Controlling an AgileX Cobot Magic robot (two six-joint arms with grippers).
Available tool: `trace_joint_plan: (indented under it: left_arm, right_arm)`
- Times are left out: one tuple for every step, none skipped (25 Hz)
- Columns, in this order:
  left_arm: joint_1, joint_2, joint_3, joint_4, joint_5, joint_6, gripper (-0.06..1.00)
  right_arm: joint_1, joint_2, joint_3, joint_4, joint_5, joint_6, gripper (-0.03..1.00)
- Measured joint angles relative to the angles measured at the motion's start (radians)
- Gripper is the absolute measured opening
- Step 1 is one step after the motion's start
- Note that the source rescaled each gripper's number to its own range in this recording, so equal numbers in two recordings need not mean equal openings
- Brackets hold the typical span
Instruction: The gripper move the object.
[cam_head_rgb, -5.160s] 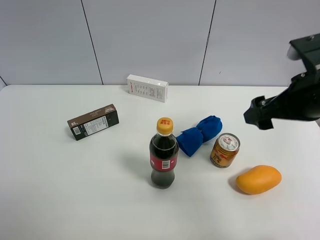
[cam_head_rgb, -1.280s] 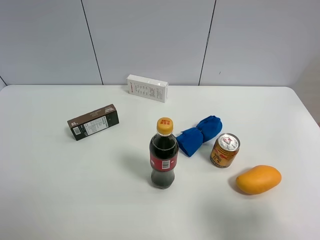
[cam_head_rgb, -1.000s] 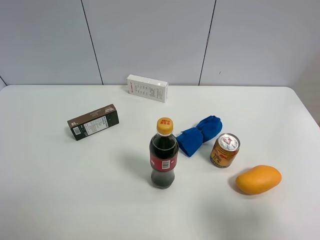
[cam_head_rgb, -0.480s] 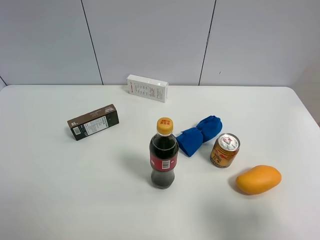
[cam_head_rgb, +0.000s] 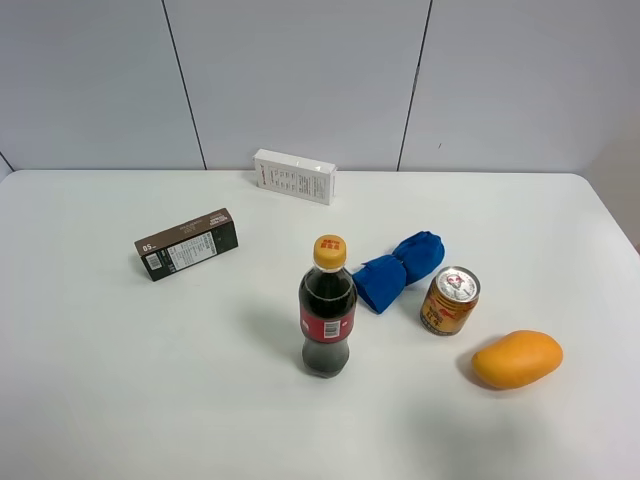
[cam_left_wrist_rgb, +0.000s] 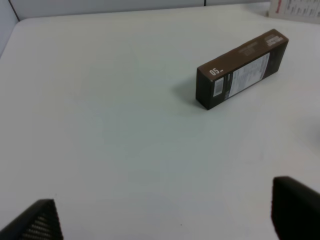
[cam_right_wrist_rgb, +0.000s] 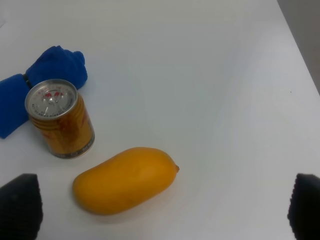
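The small gold-orange can (cam_head_rgb: 449, 300) with a silver top stands upright on the white table (cam_head_rgb: 150, 380), right of middle. It also shows in the right wrist view (cam_right_wrist_rgb: 60, 120), ahead of my right gripper (cam_right_wrist_rgb: 162, 207), which is open and empty with its dark fingertips (cam_right_wrist_rgb: 20, 207) wide apart. My left gripper (cam_left_wrist_rgb: 167, 215) is open and empty over bare table, far from the can. Neither gripper shows in the high view.
An orange mango (cam_head_rgb: 517, 359) lies close beside the can, also in the right wrist view (cam_right_wrist_rgb: 125, 179). A blue cloth (cam_head_rgb: 398, 268) lies near the can, behind and to its left. A cola bottle (cam_head_rgb: 327, 310) stands at centre. A brown box (cam_head_rgb: 187, 243) and a white box (cam_head_rgb: 294, 175) lie further back.
The right arm, seen at the right edge about five seconds ago, has left the high view. Nothing on the table has moved.
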Motion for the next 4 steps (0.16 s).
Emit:
trace_joint_plan:
  left_arm:
    - [0.0, 0.0, 0.0, 0.0, 0.0, 0.0, 1.0]
    - [0.0, 0.0, 0.0, 0.0, 0.0, 0.0, 1.0]
    - [0.0, 0.0, 0.0, 0.0, 0.0, 0.0, 1.0]
    - [0.0, 0.0, 0.0, 0.0, 0.0, 0.0, 1.0]
  right_arm:
    - [0.0, 0.0, 0.0, 0.0, 0.0, 0.0, 1.0]
    - [0.0, 0.0, 0.0, 0.0, 0.0, 0.0, 1.0]
    - [0.0, 0.0, 0.0, 0.0, 0.0, 0.0, 1.0]
    - [0.0, 0.0, 0.0, 0.0, 0.0, 0.0, 1.0]
